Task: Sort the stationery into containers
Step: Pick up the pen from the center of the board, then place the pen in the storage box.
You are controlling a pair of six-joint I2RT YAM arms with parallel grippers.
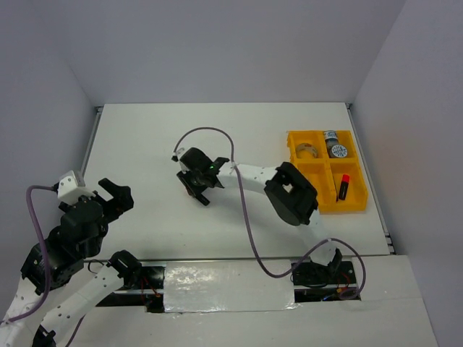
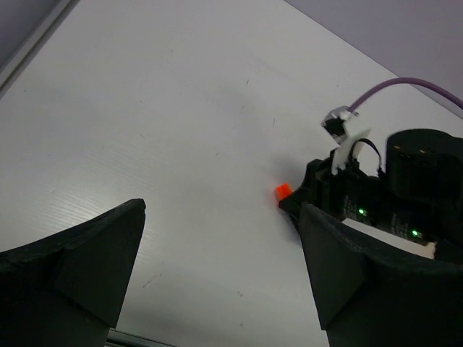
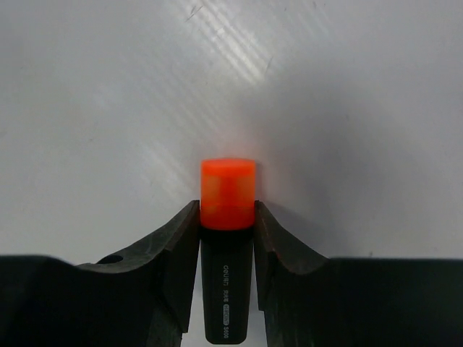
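Right gripper [image 3: 226, 217] fingers [image 3: 181, 246] clamped on both sides of the orange-capped marker [image 3: 226, 289]. The cap pokes out past the fingertips and the body runs back between them, lying on the table [image 3: 108, 87]. The grip looks centred. To do it well, confirm it's firm, lift straight up, and don't drag the cap. The yellow tray [image 1: 291, 152] is well apart from the fingers, back past the wrist, with a red-capped marker [image 1: 343, 188] already in one compartment, likely the target. Left gripper [image 2: 221, 210] fingers are wide apart, holding nothing, off to the side.
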